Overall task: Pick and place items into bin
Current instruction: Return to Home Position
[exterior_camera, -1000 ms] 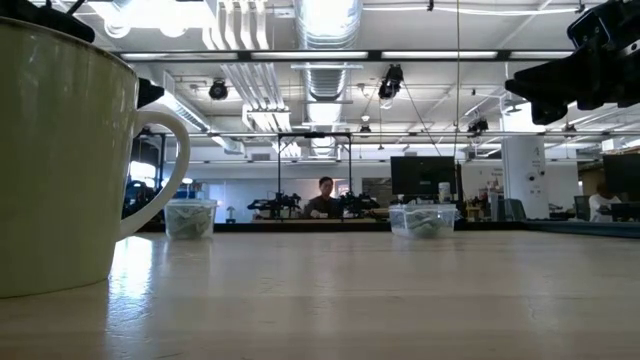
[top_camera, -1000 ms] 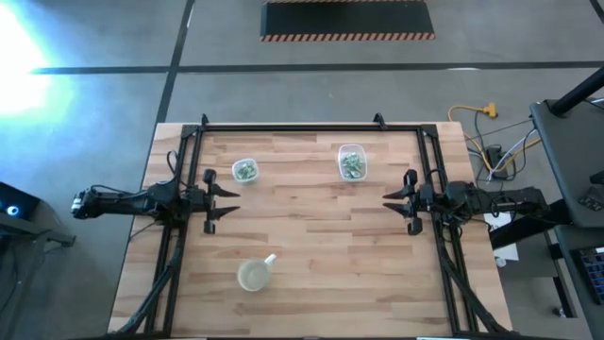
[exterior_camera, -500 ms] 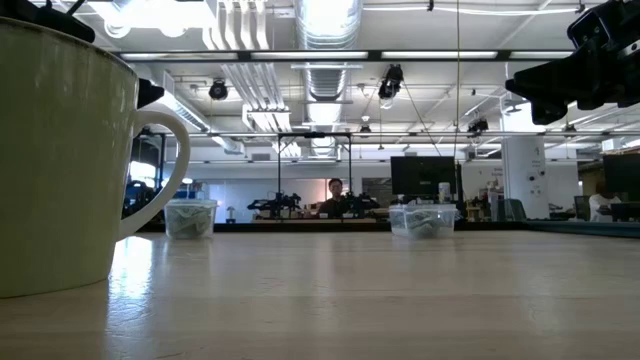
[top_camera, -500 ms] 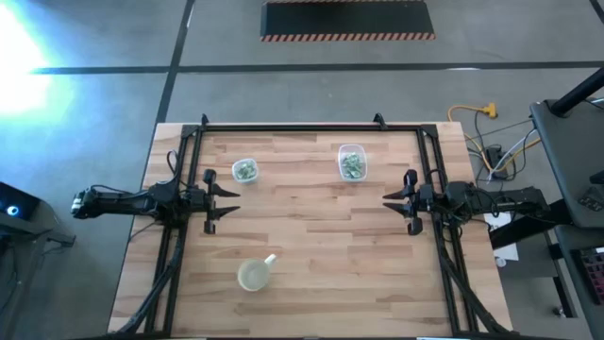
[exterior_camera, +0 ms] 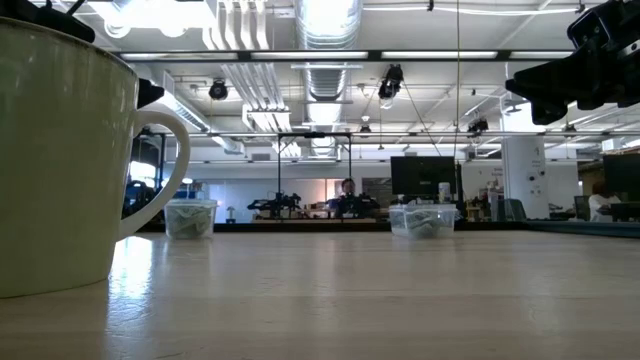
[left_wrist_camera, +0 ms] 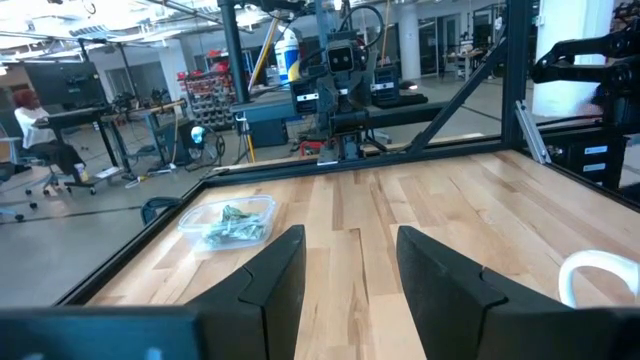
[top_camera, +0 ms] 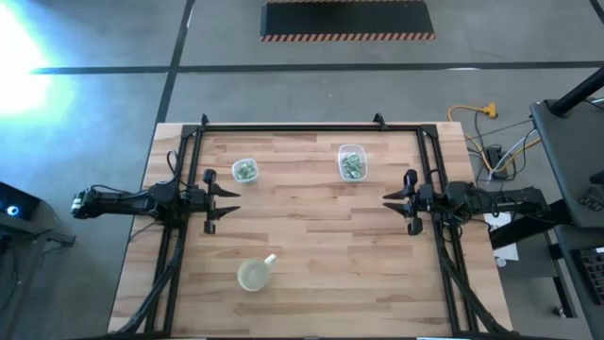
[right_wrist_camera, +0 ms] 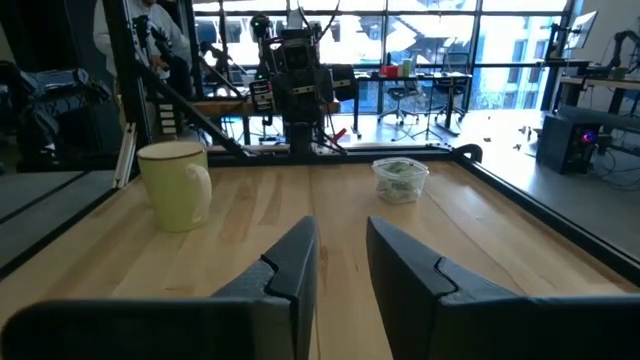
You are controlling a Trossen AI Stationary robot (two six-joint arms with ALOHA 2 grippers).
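The items are tiny pale green and silvery pieces. They lie inside two clear containers on the far half of the table: a round container point(top_camera: 244, 170) point(exterior_camera: 190, 218) point(right_wrist_camera: 400, 180) and a squarish container point(top_camera: 352, 162) point(exterior_camera: 422, 220) point(left_wrist_camera: 228, 222). My left gripper point(top_camera: 226, 199) point(left_wrist_camera: 350, 270) hovers open near the table's left edge, pointing right. My right gripper point(top_camera: 389, 200) point(right_wrist_camera: 342, 262) hovers open near the right edge, pointing left. Neither gripper touches anything, and both containers stand on their bases.
A yellowish cup point(top_camera: 253, 275) point(exterior_camera: 60, 150) point(right_wrist_camera: 175, 185) with a handle stands near the table's near edge, left of centre. A black frame point(top_camera: 311, 127) runs along the far and side edges. Bare wood point(top_camera: 311, 217) lies between the two grippers. A person point(exterior_camera: 348, 190) shows far behind the table.
Both arms and everything on the table have kept still. The person far behind the table has moved rightward in the low view.
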